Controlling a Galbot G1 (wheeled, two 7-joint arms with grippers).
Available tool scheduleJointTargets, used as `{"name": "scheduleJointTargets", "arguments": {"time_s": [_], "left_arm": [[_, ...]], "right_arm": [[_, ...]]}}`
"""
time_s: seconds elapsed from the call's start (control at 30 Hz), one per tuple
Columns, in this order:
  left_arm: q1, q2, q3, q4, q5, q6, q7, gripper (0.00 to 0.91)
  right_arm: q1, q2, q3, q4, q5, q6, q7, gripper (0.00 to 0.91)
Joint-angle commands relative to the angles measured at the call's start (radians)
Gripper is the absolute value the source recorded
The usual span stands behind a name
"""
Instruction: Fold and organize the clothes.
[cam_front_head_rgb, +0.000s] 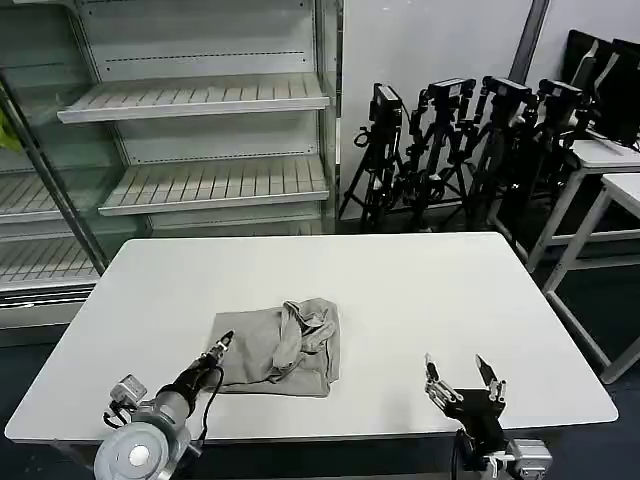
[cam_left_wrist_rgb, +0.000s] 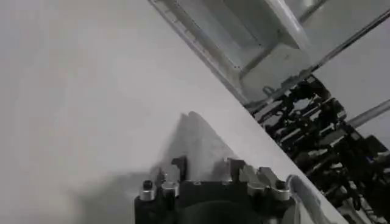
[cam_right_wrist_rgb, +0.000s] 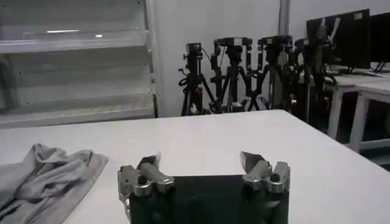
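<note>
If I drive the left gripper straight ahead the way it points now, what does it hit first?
The shirt. The left gripper points up and to the right at the shirt's near left edge and already grips it. How high it sits above the table is hard to judge.

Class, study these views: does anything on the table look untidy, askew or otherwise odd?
Yes. The grey shirt is folded into a rough rectangle, but its far right part is bunched and wrinkled, so the fold looks unfinished. The left gripper sits at its left edge; the right gripper is open, well apart, over the bare table.
</note>
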Motion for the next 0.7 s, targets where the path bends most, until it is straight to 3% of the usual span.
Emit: {"name": "scheduleJointTargets", "arguments": {"time_s": [0.03,0.4,0.6,0.7], "left_arm": [[-0.014,-0.019,0.000,0.002,-0.034,-0.033,0.007,0.040],[0.011,-0.006,-0.080,-0.035,-0.121,-0.039,0.010,0.040],[0.053,0.109,-0.287,-0.040,-0.229,-0.010,0.010,0.040],[0.074,0.231,-0.432,-0.008,-0.267,0.019,0.018,0.040]], "right_arm": [[-0.005,0.001,0.001,0.010,-0.003,-0.001,0.001,0.907],[-0.007,-0.003,0.009,0.023,-0.001,-0.002,0.000,0.907],[0.011,-0.005,0.008,0.013,0.013,0.001,-0.001,0.907],[0.022,-0.005,0.002,0.001,0.020,0.005,-0.003,0.907]]}}
